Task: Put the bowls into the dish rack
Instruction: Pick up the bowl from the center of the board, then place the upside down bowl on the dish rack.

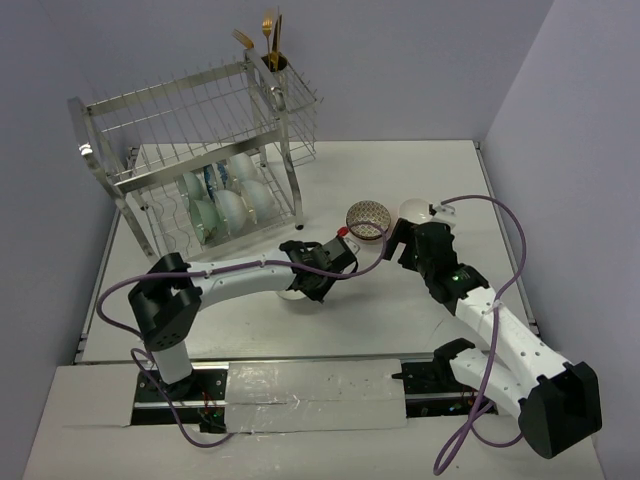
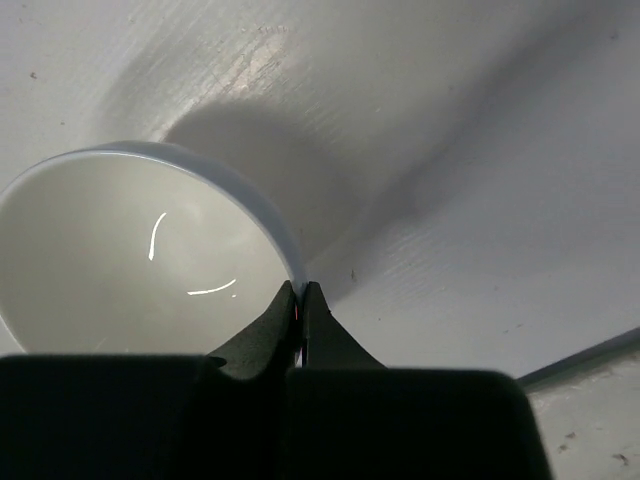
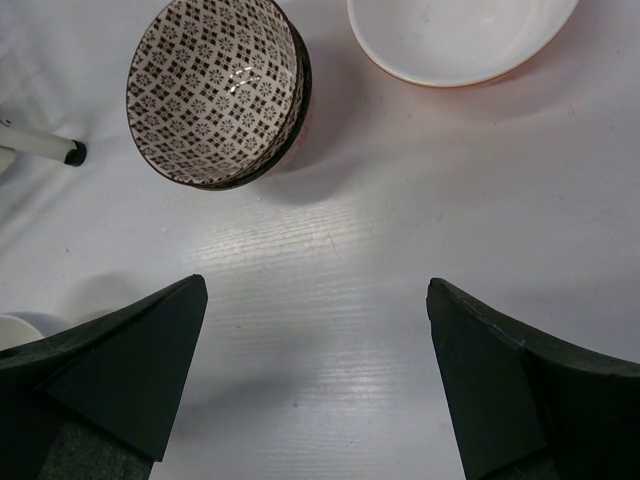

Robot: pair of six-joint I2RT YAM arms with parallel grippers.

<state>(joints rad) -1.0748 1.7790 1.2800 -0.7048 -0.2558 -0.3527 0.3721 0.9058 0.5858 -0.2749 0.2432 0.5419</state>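
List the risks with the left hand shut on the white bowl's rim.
1. The left hand pinches only the thin rim of the white bowl, so it may swing or slip when lifted.
2. The lower tier of the dish rack already holds bowls; sliding another in might knock them.

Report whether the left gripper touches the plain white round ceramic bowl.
Touching. The left wrist view shows the left gripper closed on the rim of the plain white round ceramic bowl, no gap visible.

Bowls [image 1: 232, 203] in dish rack [image 1: 84, 135], lower tier
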